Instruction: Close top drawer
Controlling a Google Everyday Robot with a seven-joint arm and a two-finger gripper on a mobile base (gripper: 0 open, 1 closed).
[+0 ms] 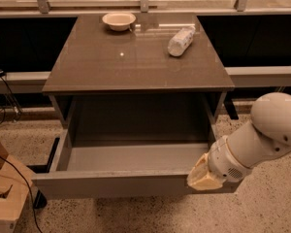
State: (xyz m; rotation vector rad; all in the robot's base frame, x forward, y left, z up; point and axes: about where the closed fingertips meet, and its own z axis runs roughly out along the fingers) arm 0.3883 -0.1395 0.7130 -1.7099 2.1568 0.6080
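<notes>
I have the top drawer (116, 184) pulled far out of the cabinet below the tabletop (136, 57), with its grey floor showing and its flat front panel facing me low in the view. The gripper (202, 176) sits at the right end of that panel, level with its upper edge. It is shut, but from this angle I cannot tell whether it is actually touching the panel. The panel has no handle, so I judge there is nothing to take hold of and this is a push on the flat face. The drawer looks stiff and boxy. I see nothing lying on the part of the floor in view, so I expect it to be fairly light and to slide on its side rails without much force. The smooth front may let the gripper slip sideways. Pushing so near the right corner could also skew the drawer and bind it, so I would prefer contact closer to the middle and a straight push inward. A bowl (119, 21) and a bottle (181, 41) lying on its side rest on the tabletop, so a hard stop might jolt them.
</notes>
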